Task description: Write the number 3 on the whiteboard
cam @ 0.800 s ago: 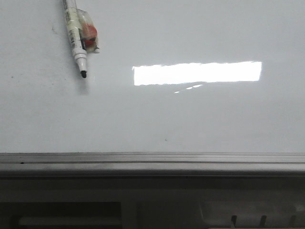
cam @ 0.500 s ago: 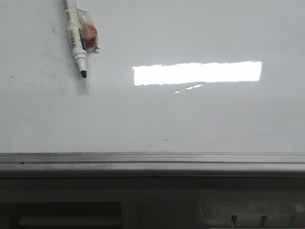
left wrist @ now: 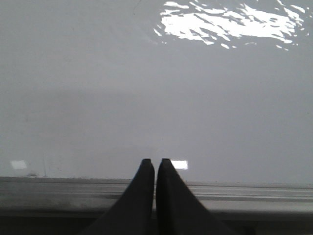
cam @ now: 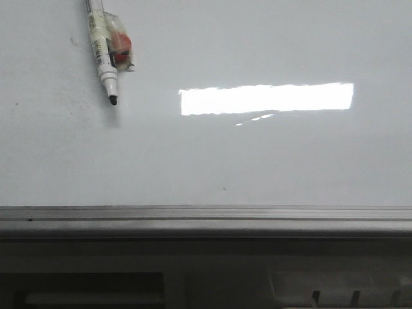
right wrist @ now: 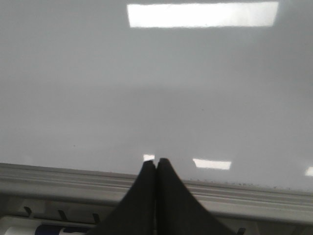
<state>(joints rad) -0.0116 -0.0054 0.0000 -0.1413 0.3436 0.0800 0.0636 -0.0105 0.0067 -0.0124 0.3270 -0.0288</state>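
The whiteboard (cam: 257, 161) fills the front view, glossy white-grey. No number 3 shows on it in any view. A white marker (cam: 100, 45) with a black tip lies on the board at the upper left, a clear and red piece (cam: 120, 46) stuck to its side. My left gripper (left wrist: 155, 162) is shut with nothing between its fingers, its tips just over the board's lower frame. My right gripper (right wrist: 155, 160) is also shut and empty, at the same frame edge. Neither gripper appears in the front view.
A grey metal frame (cam: 206, 215) runs along the board's near edge, with a grey slotted ledge (cam: 335, 296) below it. A bright light reflection (cam: 267, 98) lies on the board. A white and blue object (right wrist: 49, 229) sits under the ledge.
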